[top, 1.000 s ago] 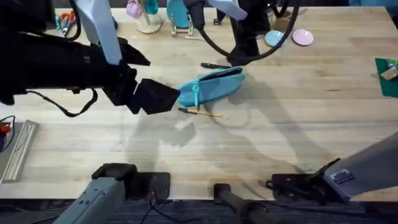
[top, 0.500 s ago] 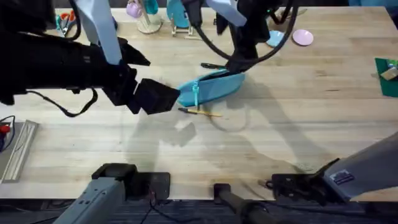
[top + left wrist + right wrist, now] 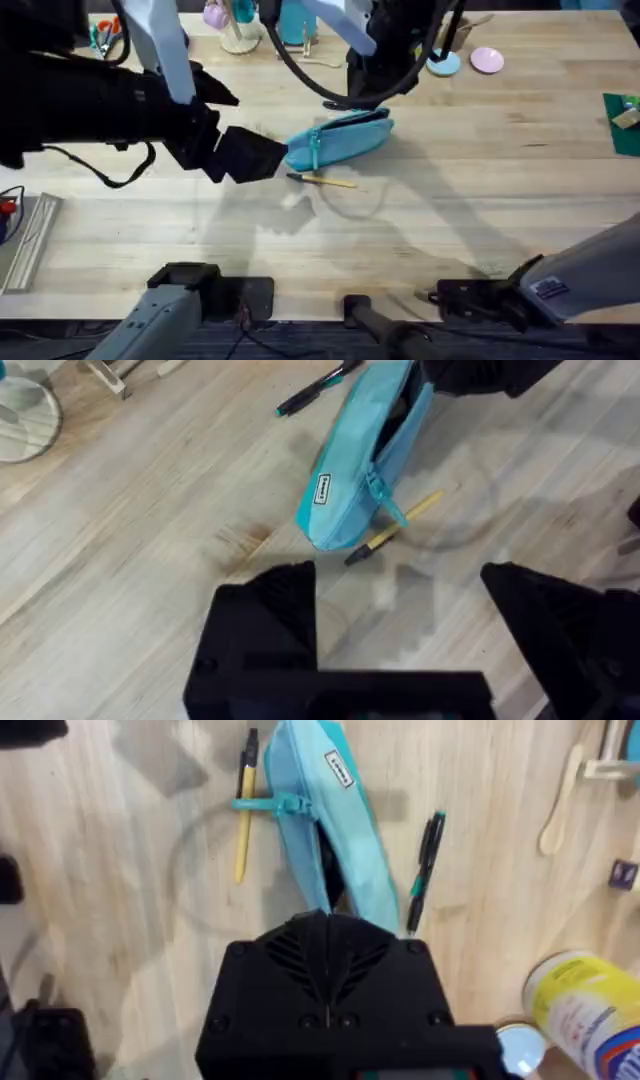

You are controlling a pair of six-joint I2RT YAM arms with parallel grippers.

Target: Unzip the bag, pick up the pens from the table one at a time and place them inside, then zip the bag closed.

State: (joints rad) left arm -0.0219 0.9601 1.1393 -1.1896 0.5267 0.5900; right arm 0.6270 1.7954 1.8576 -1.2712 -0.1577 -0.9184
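- The bag [image 3: 340,138]: a teal-blue pouch lying slantwise on the light-wood surface [image 3: 480,190], its zipper partly open, the pull tab hanging at its near end.
- Yellow pen [image 3: 325,181], black-tipped, lies just beside the bag.
- Black pen [image 3: 425,870] lies along its far side.

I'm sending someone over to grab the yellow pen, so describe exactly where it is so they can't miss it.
On the light-wood table, find the teal-blue pencil pouch near the middle. The yellow pen lies flat on the table along the pouch's near side, by its zipper pull. It is yellow with a black end, while the other pen, beyond the pouch, is black.
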